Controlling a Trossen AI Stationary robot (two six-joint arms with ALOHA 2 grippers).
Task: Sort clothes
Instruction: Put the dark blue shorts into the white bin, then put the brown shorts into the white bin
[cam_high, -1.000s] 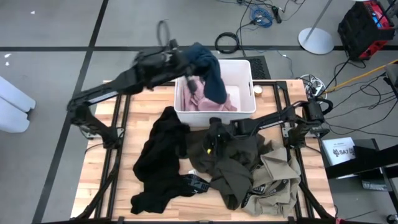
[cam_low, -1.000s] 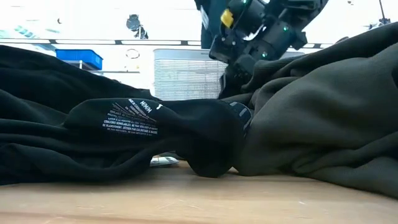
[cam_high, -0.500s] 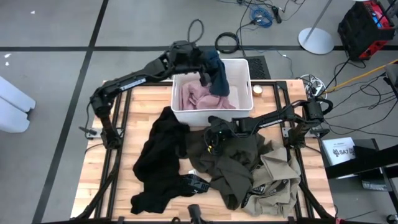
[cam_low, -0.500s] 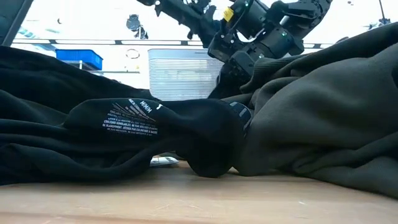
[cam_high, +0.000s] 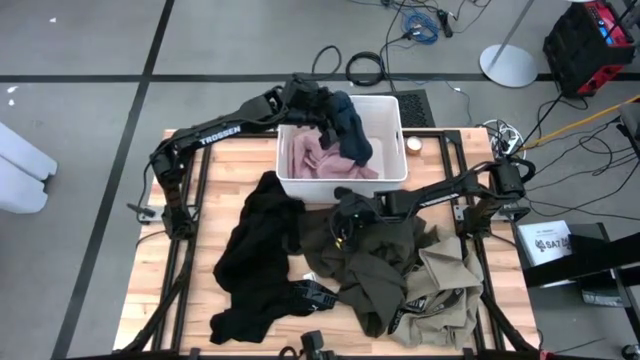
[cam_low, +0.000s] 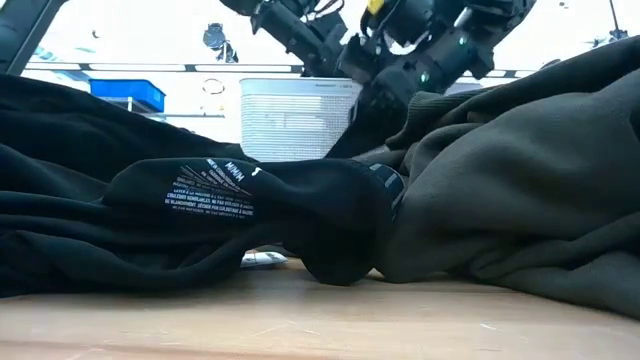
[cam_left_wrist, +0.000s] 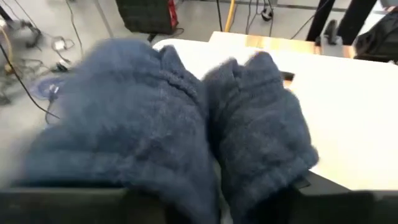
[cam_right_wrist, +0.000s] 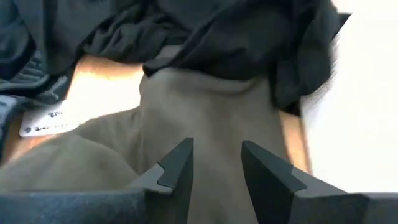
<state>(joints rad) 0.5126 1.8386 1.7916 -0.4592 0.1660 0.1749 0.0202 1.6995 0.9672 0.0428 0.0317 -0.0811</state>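
A white printed care label is showing on the black garment (cam_low: 215, 190), its small lettering too fine for reading

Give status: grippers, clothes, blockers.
Left gripper over the white bin, dark blue garment draped at its fingers. Right gripper open, low over the olive garment. Nothing blocking.

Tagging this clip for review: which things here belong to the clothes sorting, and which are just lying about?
Job: dark blue garment, pink garment, black garment, olive-green garment, khaki garment, white bin, left gripper, right gripper.
Lying about: floor cables, red case.
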